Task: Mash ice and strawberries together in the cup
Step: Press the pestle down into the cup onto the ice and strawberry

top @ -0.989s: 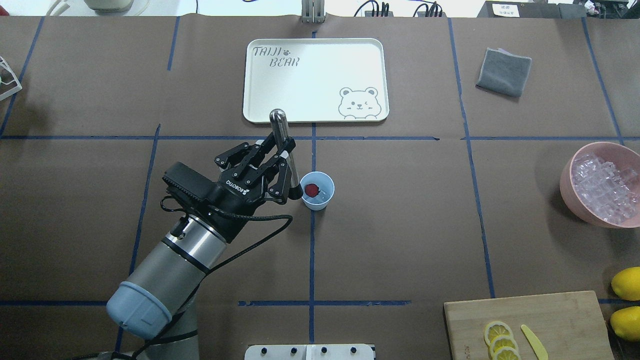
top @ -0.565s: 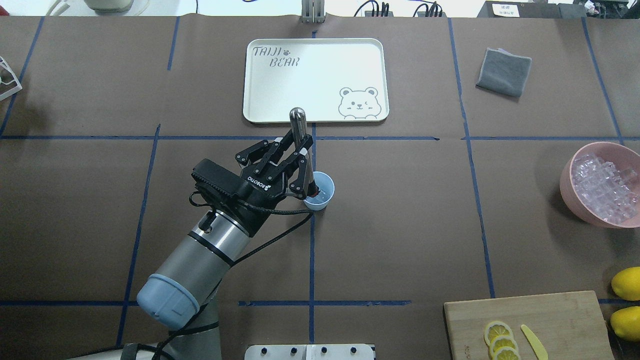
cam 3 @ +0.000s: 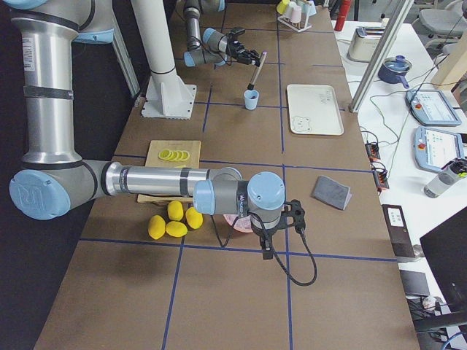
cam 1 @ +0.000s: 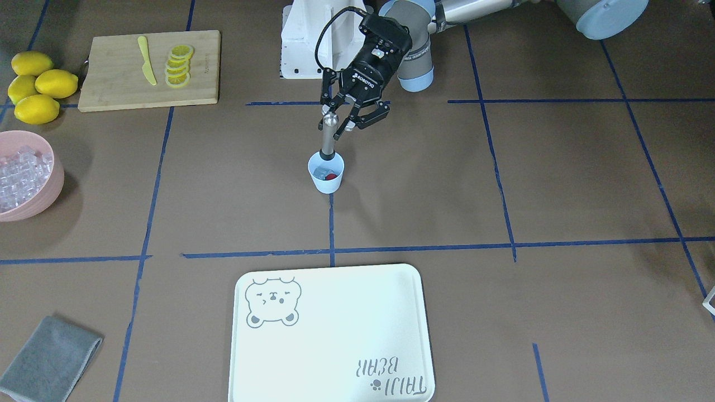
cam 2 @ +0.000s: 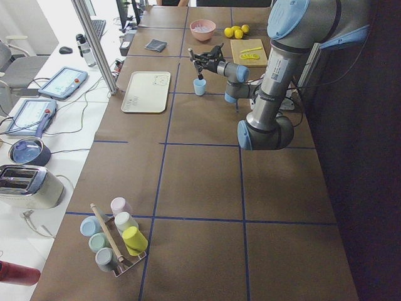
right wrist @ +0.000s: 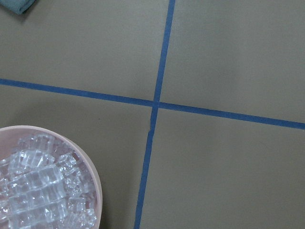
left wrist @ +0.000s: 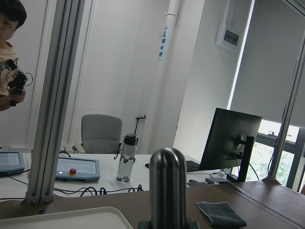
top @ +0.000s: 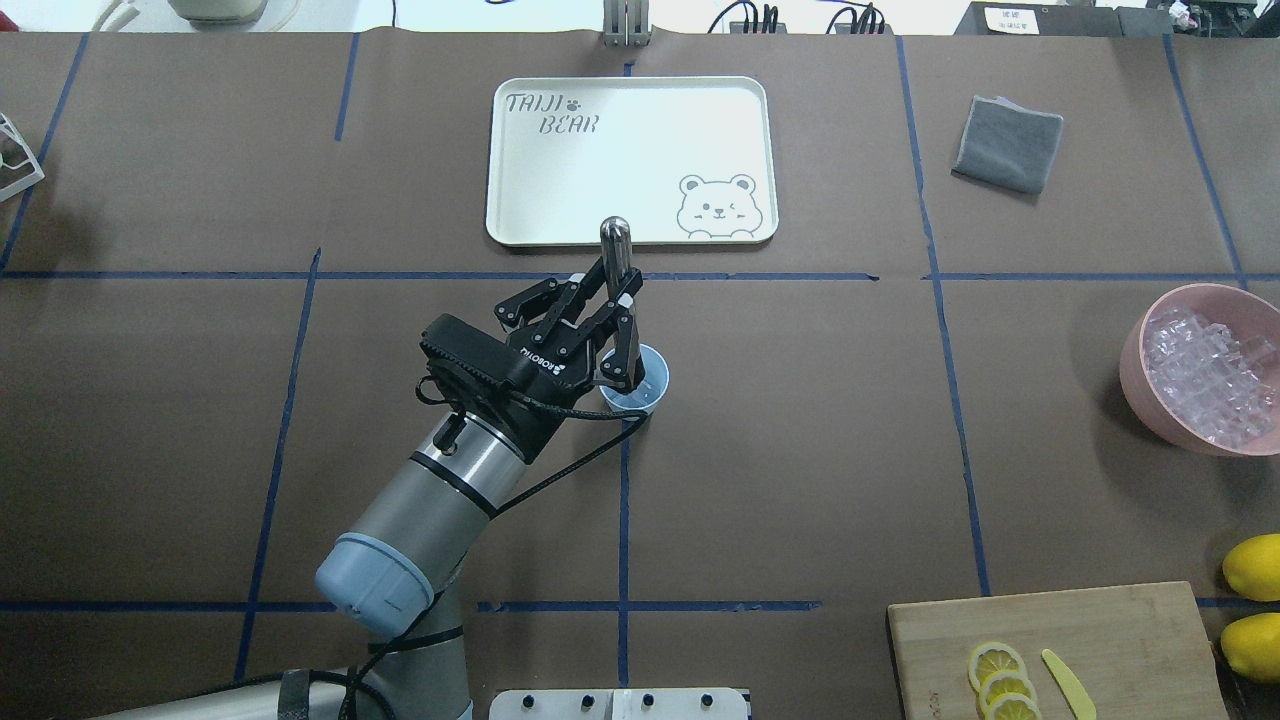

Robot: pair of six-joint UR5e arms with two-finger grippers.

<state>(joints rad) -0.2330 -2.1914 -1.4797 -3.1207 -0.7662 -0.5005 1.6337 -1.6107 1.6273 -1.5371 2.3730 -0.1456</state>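
Observation:
The pale-blue cup [cam 1: 326,181] stands near the table's middle. The red strawberry [cam 1: 331,177] lies inside it beside a pale piece of ice [cam 1: 319,172]. My left gripper [cam 1: 335,121] is shut on an upright steel muddler [cam 1: 328,139], whose lower end reaches into the cup. In the overhead view my left gripper [top: 610,298] covers part of the cup [top: 650,388] and hides the berry. My right gripper [cam 3: 292,216] hovers over the pink bowl; it is open. More ice [right wrist: 33,186] fills that bowl [top: 1135,370].
A white bear tray [top: 520,200] lies beyond the cup. A grey cloth [top: 1008,143] is far right. A cutting board [top: 1100,620] with lemon slices [top: 1000,680] and a yellow knife [top: 1068,683] sits front right, by lemons [top: 1255,565].
My left arm has moved right with the muddler, from beside the cup to over it. The muddler's end now sits in the cup and the berry is covered in the overhead view.

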